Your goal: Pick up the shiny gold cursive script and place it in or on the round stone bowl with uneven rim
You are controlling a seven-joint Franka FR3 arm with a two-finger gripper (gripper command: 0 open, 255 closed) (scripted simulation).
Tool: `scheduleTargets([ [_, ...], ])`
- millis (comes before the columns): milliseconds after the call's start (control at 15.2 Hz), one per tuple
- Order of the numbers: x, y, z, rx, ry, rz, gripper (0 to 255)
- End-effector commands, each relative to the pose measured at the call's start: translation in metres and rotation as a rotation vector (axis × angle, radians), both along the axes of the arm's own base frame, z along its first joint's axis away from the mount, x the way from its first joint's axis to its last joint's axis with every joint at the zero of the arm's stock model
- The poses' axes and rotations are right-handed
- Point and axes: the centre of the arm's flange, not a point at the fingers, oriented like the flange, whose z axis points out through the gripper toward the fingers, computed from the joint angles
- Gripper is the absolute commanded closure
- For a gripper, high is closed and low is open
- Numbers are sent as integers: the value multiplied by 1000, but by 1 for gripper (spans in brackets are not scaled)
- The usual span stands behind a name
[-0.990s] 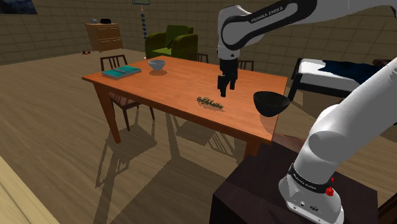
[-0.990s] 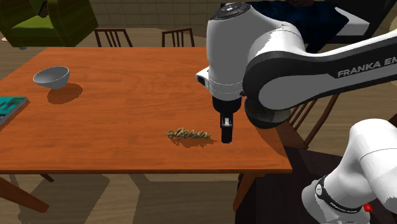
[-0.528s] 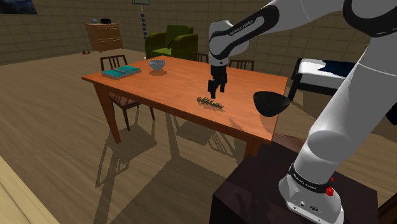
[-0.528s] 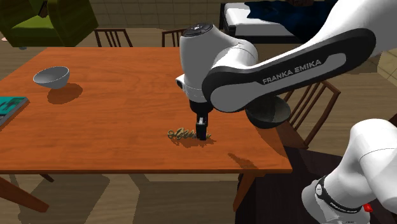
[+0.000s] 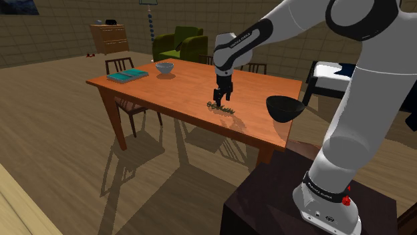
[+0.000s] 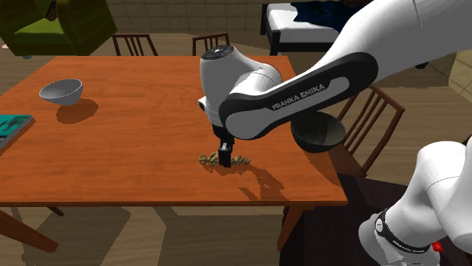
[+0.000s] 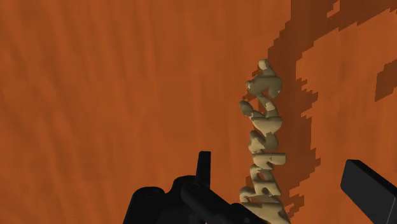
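The gold cursive script (image 5: 222,107) (image 6: 236,160) lies flat on the orange-brown wooden table (image 5: 187,83) (image 6: 144,143), near its front edge in the second exterior view. My gripper (image 5: 217,102) (image 6: 225,158) (image 7: 277,170) points straight down just over it and is open. In the wrist view the script (image 7: 262,121) runs lengthwise between the two fingers, which stand apart on either side of its near end without clasping it. A grey bowl (image 5: 164,68) (image 6: 62,91) sits at the table's far end. A dark bowl (image 5: 284,108) (image 6: 318,133) stands at the end nearest the stand.
A teal book (image 5: 127,75) (image 6: 10,127) lies beside the grey bowl. Wooden chairs (image 5: 123,100) (image 6: 212,43) stand around the table. A green armchair (image 5: 179,44), a dresser (image 5: 109,38) and a bed (image 5: 347,73) stand farther back. The dark stand (image 5: 267,200) is at the lower right.
The arm has swung toward the shoulder view's left and lowered; the gripper went from beside the script to right over it, fingers now straddling it.
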Motion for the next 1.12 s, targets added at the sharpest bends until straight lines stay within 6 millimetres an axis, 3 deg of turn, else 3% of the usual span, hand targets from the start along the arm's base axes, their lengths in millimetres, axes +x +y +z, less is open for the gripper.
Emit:
scheduleTargets([
  [0, 0, -1, -11, 0, -1, 0, 0],
  [198, 0, -2, -25, 0, -1, 0, 0],
  [660, 0, -2, -25, 0, -1, 0, 0],
  [726, 0, -2, -25, 0, -1, 0, 255],
  [1056, 0, -2, -25, 0, -1, 0, 255],
])
